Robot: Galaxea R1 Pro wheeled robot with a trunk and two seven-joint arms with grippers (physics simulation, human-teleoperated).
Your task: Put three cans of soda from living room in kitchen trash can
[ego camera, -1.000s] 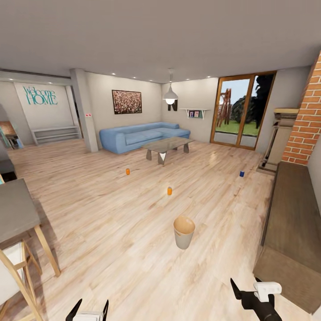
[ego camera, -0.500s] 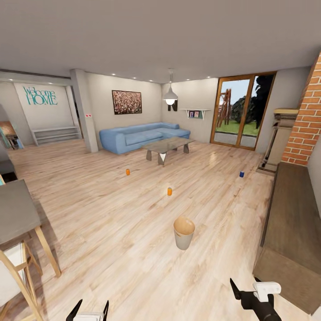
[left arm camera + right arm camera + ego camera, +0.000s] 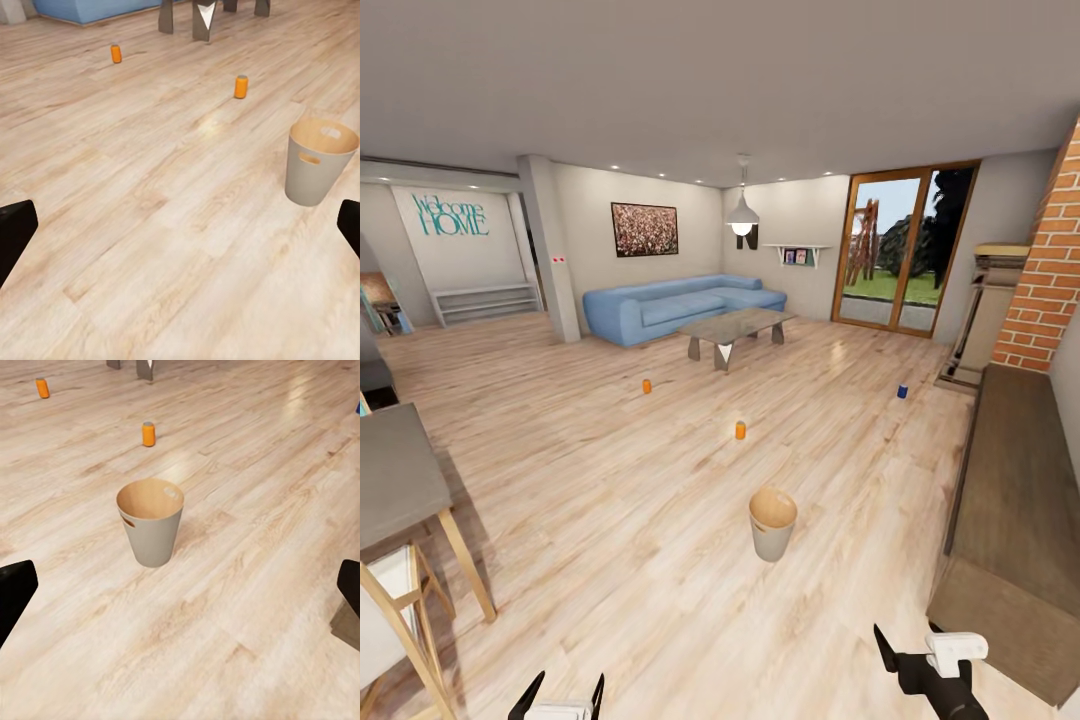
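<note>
- right gripper [image 3: 908, 652] sits slightly lower and further left in the head view than 1.0 s ago, fingers spread, nothing held
- whole scene drifts down a hair in the head view: camera motion, not the cans or bin

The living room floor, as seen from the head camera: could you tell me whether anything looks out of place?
Yes: two orange cans, a blue can and the bin stand upright, scattered across open floor.

light wood floor [image 3: 610, 520], three cans, upright bin [image 3: 772, 521]
</note>
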